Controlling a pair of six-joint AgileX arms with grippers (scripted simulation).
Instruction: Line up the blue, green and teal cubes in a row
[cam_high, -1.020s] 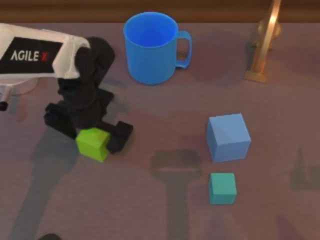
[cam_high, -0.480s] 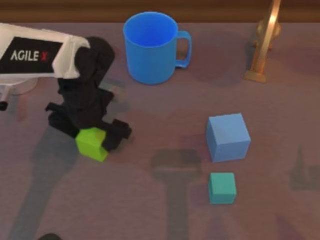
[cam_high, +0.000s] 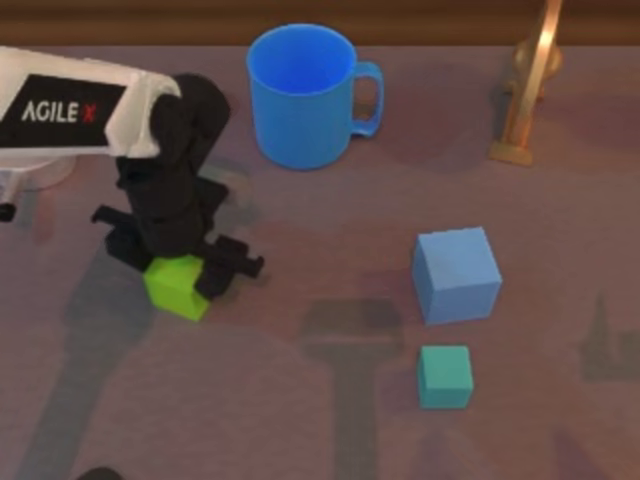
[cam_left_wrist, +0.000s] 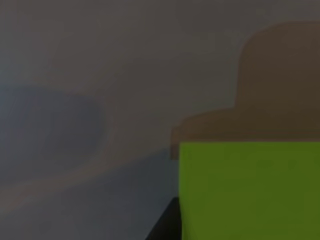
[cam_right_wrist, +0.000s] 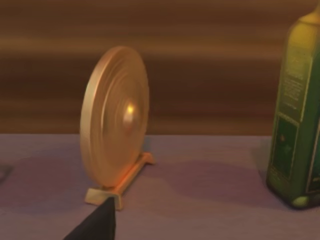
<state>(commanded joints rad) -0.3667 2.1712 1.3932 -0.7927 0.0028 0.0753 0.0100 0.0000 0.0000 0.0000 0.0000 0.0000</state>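
Tall bright blue mug (cam_high: 303, 95) stands upright at far middle of the purplish surface (cam_high: 300, 420), handle toward the right. Golden disc on a stand (cam_right_wrist: 116, 122) at far right, upright. Dark green bottle (cam_right_wrist: 296, 115) near it, well apart.

Light over the table (cam_high: 300, 420) is soft and rather dim, falling from above: long grey shadows of both arms lie across the surface, one stretching below the left gripper (cam_high: 185, 265) and a second in the middle. No glare shows on the green cube (cam_high: 178, 287) held between the jaws. The left wrist view is heavily out of focus (the cube fills a corner, the shapes beyond it perhaps shadows). The right wrist view is warm and slightly soft.
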